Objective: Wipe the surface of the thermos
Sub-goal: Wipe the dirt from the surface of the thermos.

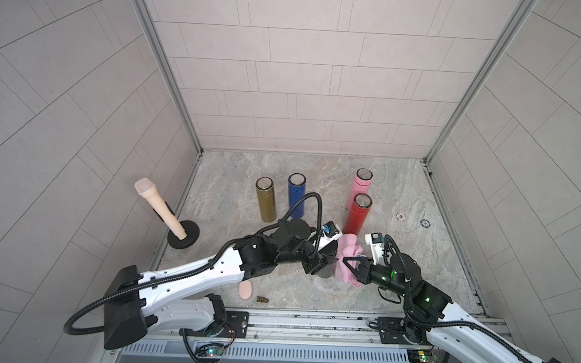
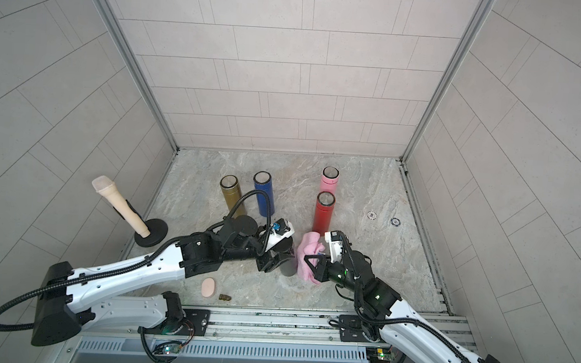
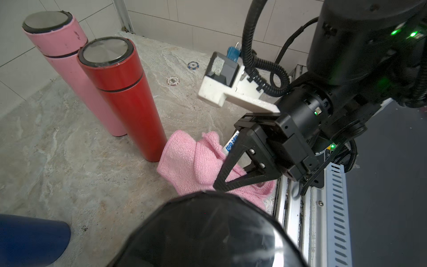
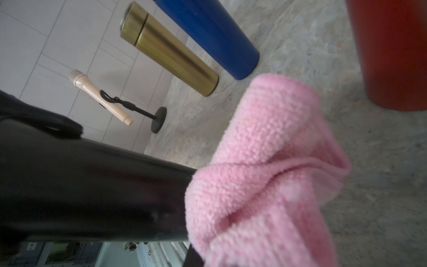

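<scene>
1. So that it cannot slip, the black thermos is clamped by the left gripper near the red thermos.
2. Pink cloth, pinched in the shut right gripper, is pressed against it.

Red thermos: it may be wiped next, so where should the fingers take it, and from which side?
Probably the straight body of the red thermos, just below its lid seam, approached from the front with fingers on its left and right flanks. It stands upright, the pink thermos crowds it from behind, and both flanks look free.
</scene>
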{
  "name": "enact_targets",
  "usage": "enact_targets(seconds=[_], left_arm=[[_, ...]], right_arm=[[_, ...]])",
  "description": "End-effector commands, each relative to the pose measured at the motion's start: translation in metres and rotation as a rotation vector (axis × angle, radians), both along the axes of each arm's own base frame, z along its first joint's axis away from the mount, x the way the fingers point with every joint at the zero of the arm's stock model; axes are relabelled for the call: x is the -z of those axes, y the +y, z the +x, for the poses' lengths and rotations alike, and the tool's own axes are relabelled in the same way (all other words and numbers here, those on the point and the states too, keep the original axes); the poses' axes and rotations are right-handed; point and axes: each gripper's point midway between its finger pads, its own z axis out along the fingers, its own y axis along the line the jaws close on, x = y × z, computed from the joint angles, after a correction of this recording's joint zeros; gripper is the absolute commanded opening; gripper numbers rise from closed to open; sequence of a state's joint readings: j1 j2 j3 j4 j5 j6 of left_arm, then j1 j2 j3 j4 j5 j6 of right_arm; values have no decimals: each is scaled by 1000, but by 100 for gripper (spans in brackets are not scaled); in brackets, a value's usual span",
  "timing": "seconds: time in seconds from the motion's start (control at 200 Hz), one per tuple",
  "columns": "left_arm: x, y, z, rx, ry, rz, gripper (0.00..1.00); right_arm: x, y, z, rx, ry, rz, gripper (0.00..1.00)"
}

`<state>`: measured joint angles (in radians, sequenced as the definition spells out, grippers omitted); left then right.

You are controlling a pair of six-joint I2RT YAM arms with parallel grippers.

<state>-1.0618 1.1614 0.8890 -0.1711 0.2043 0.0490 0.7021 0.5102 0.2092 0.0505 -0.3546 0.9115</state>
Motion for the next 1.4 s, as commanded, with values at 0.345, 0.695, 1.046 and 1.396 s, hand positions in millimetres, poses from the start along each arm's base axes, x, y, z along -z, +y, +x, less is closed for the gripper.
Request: enact_targets(seconds=[0.345, 0.695, 1.046, 1.396], left_arm=[[-4, -8, 23, -106, -21, -53, 0], [-41, 71, 94, -906, 100, -168, 0], [-46, 59, 91, -1013, 263, -296, 0], [-35, 51, 90, -998, 295, -327, 0]], right_arm=[[-150, 25, 2, -110, -281, 136, 0], [-24, 30, -7, -68, -124, -66, 0], [-25, 76, -3, -148, -252, -131, 0], [-106, 110, -10, -233, -412, 35, 0]])
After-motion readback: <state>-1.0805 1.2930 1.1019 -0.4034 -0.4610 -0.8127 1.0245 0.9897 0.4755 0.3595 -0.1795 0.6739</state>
